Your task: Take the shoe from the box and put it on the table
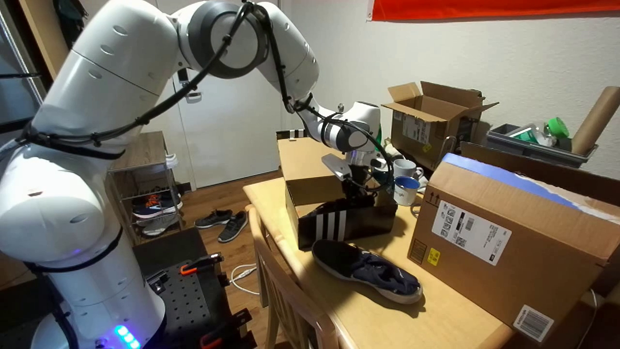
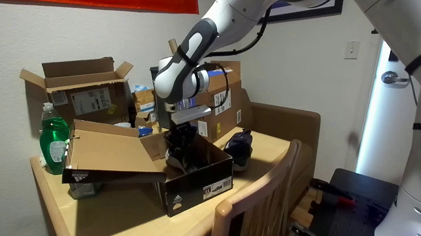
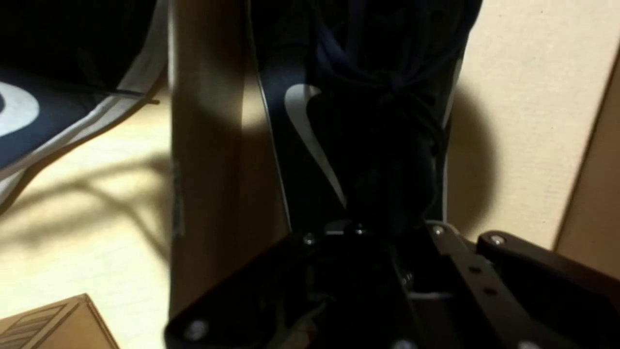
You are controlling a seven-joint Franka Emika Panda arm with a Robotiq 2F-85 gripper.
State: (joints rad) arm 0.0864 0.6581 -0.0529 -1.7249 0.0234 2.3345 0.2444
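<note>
Wrist view, lower centre: my claw (image 3: 387,230) is down by the near end of the dark shoe (image 3: 358,116) inside the black box (image 3: 208,194), too shadowed to tell whether I have hold. I expect the shoe light, soft above, stiffer in the sole, best pinched at the collar. Past the box wall, upper left, the matching shoe (image 3: 72,97) lies on the table (image 3: 135,281); farther out, the tilted lid (image 2: 112,151), left in an exterior view, and the big carton (image 1: 523,237), right in an exterior view, could crowd my lift.
</note>
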